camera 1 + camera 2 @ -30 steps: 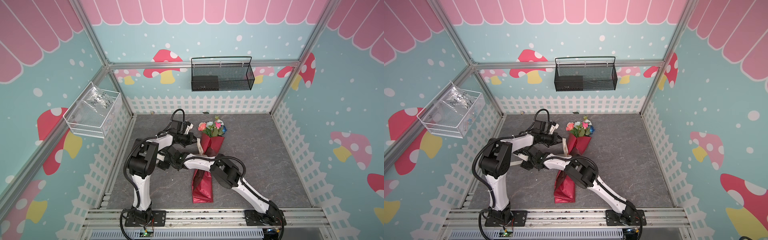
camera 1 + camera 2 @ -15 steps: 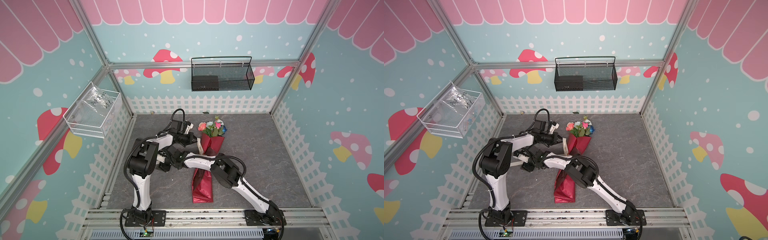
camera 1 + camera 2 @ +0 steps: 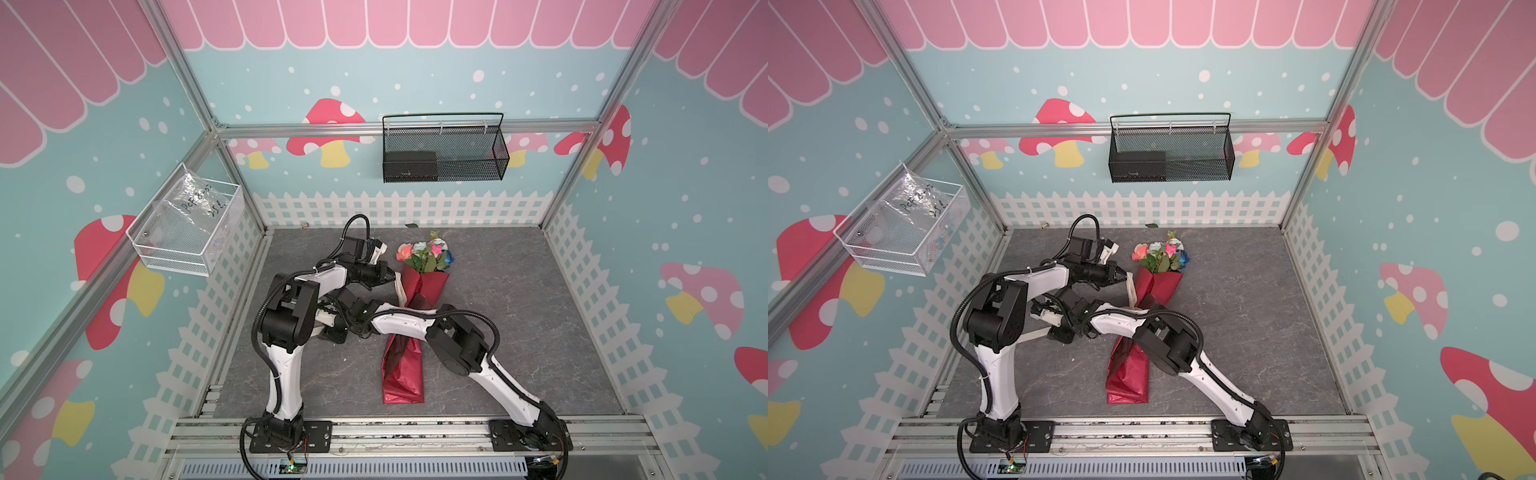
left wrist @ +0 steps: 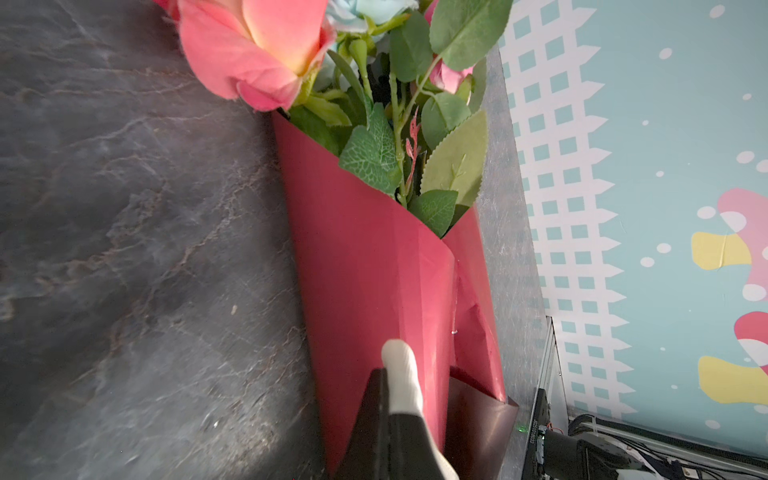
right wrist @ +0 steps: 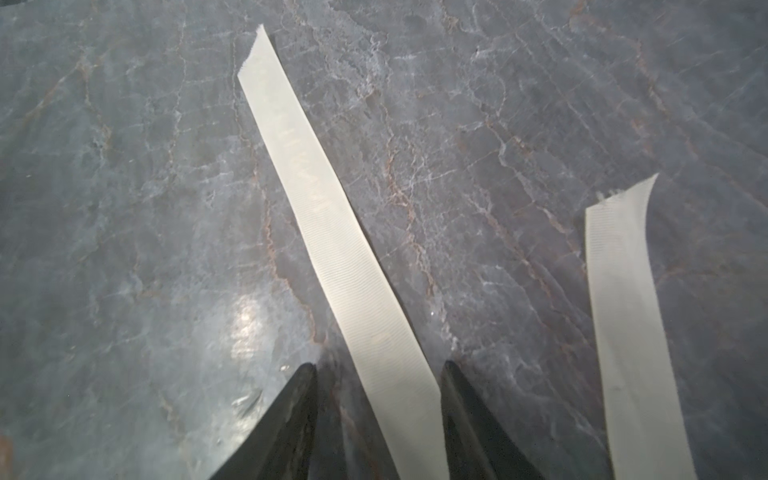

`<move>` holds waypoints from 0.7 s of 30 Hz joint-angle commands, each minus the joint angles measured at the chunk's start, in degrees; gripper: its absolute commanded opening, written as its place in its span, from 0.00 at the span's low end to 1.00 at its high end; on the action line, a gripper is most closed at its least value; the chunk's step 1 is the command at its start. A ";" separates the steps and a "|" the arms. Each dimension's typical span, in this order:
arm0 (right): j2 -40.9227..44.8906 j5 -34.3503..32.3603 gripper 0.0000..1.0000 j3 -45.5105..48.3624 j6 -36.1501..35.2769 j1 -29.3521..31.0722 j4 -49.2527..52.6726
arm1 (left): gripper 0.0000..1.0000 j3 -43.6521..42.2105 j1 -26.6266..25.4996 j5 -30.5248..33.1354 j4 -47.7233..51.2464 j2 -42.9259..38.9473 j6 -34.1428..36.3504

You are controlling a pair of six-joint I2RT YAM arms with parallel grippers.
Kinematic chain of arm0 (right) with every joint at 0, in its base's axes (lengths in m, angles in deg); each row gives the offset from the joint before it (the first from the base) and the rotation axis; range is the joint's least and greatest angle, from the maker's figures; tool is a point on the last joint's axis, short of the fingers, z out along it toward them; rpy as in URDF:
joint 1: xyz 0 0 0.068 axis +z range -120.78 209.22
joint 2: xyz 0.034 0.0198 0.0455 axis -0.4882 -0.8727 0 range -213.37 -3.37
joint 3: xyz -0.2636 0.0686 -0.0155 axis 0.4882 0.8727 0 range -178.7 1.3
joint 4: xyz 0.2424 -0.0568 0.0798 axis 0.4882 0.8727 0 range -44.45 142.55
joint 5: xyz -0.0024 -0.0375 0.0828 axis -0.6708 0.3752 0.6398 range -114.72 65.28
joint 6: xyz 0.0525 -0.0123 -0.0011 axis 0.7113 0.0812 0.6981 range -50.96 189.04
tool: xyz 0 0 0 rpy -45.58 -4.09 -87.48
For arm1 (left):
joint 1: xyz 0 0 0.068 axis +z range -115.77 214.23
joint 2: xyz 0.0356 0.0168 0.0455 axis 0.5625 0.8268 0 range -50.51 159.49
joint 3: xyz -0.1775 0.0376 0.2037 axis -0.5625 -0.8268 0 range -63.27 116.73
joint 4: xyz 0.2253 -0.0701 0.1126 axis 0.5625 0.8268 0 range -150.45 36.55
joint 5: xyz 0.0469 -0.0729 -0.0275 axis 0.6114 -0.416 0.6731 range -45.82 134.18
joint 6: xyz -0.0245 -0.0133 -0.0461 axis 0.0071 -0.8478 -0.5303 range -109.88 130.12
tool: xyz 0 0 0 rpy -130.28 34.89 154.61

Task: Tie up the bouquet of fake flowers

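Bouquet (image 3: pixel 427 282) lies at centre of desk (image 3: pixel 519 311), blooms toward 12 o'clock. Left pincer (image 3: pixel 392 277), at its 10 o'clock, is clamped on the cream ribbon (image 3: pixel 400 293). Right pincer (image 5: pixel 378 365) stands part-open, straddling a ribbon strip without gripping it.

Robot test cell dressed as toy garden. Bolted aluminium frame (image 3: pixel 198 104) boxes in printed wall panels (image 3: pixel 685 216): pink scallops, mushrooms, white picket fence. Left arm (image 3: pixel 286 370) and right arm (image 3: pixel 498 382) fixed to slotted metal rail (image 3: pixel 395 434), behind left gripper (image 3: pixel 392 277). Grey stone-look floor (image 3: pixel 519 299) beneath gripper. Black mesh basket (image 3: pixel 469 158) hangs on wall beyond gripper; white wire basket (image 3: pixel 166 259) clipped to frame, off to gripper's left.
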State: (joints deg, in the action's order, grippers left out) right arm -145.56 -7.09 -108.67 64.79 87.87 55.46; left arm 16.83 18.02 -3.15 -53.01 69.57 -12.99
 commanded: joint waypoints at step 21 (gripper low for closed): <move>7.03 -7.23 0.14 22.01 -1.56 0.79 18.99 | 0.05 -2.01 0.56 -0.24 -1.56 -0.04 1.67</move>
State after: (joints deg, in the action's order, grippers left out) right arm -134.26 -12.16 -92.83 64.24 88.90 58.46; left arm 15.89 18.04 -3.15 -53.56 69.61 -12.36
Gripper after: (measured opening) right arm 0.150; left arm 0.048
